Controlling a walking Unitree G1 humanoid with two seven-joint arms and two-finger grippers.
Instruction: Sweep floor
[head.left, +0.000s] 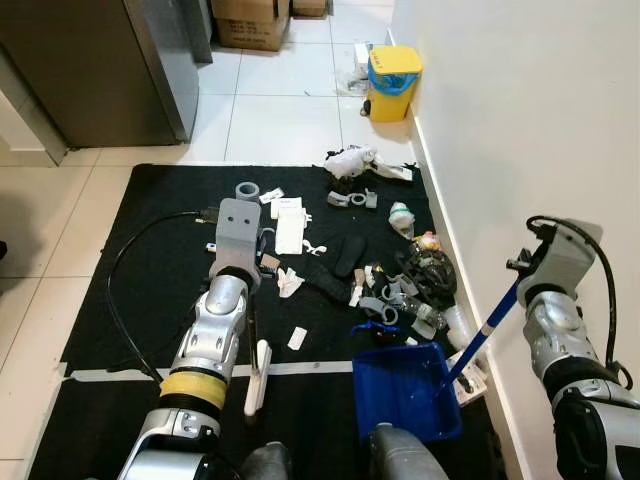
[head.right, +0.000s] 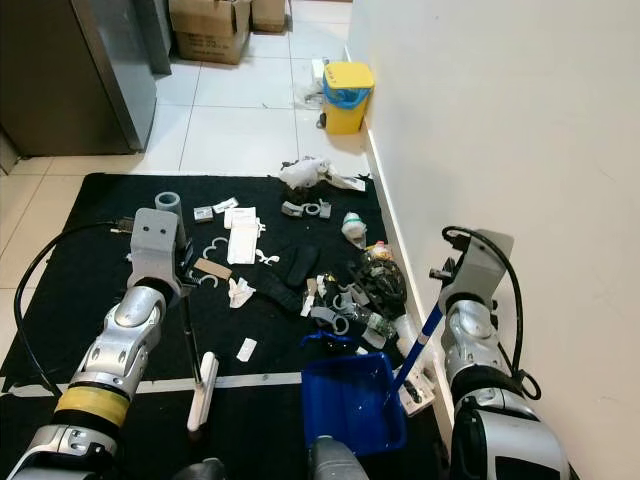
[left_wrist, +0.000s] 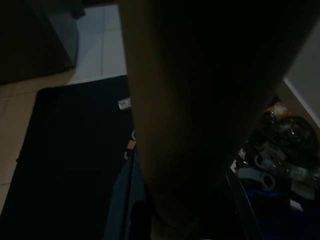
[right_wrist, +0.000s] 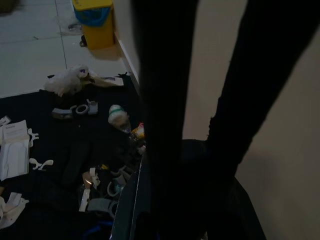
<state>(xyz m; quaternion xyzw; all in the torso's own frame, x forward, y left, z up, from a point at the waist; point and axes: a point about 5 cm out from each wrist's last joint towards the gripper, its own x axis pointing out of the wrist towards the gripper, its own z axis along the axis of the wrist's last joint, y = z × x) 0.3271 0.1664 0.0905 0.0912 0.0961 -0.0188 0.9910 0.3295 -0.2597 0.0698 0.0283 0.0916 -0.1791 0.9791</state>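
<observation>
A blue dustpan (head.left: 405, 392) rests on the black mat (head.left: 150, 250) close to my feet. Its blue-and-white handle (head.left: 485, 332) slants up to my right gripper (head.left: 517, 287), which is shut on it beside the wall. My left gripper (head.left: 247, 288) is shut on a thin dark broom stick (head.left: 252, 335) that ends in a white brush head (head.left: 258, 378) on the mat, left of the dustpan. Just beyond the pan lies a heap of litter (head.left: 405, 285): grey plastic pieces, paper scraps, a black sole, bottles. More paper (head.left: 288, 228) and a white bag (head.left: 350, 160) lie farther out.
The white wall (head.left: 520, 120) runs along my right side. A yellow bin (head.left: 392, 82) stands by it past the mat. A grey cabinet (head.left: 100, 70) and a cardboard box (head.left: 250, 22) stand at the far left. A black cable (head.left: 125, 262) loops over the mat.
</observation>
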